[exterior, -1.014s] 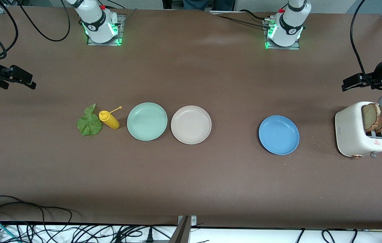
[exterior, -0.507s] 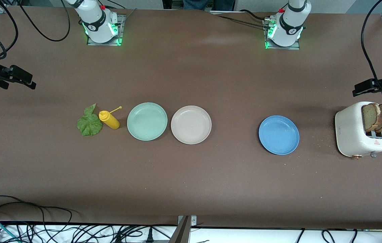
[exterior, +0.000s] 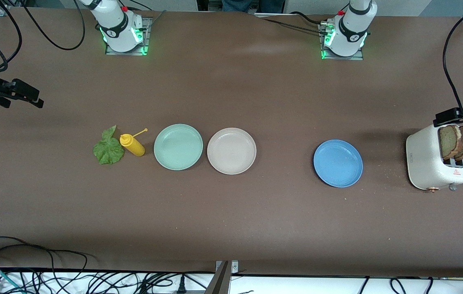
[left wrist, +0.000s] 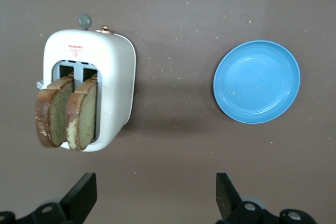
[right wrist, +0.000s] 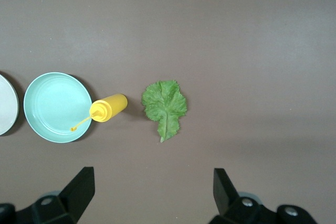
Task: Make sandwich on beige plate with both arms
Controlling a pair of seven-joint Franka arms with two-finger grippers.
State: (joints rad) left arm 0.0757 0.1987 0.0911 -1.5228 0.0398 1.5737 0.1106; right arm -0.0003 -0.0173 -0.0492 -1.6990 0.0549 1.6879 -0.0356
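— Brown bread slices [left wrist: 68, 111] stand in the toaster [left wrist: 107, 85], just ahead of the left gripper's [left wrist: 152, 203] spread jaws, ready for lifting.
— Lettuce [right wrist: 165, 106] lies ahead of the waiting right gripper's [right wrist: 152, 200] released jaws; beige plate [exterior: 231, 150] empty.

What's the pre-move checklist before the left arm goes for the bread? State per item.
1. Left gripper open, holding nothing: ok.
2. Left gripper over the toaster end of the table, up in the air, not yet down on the bread: ok.
3. Two bread slices standing up out of the toaster slots, exposed for a grasp: ok.
4. Beige plate bare, between the mint-green plate and the blue plate: ok.
5. Lettuce leaf flat on the table beside the yellow squeeze bottle, apart from it: ok.
6. Right gripper open, waiting in the air near the lettuce end: ok.
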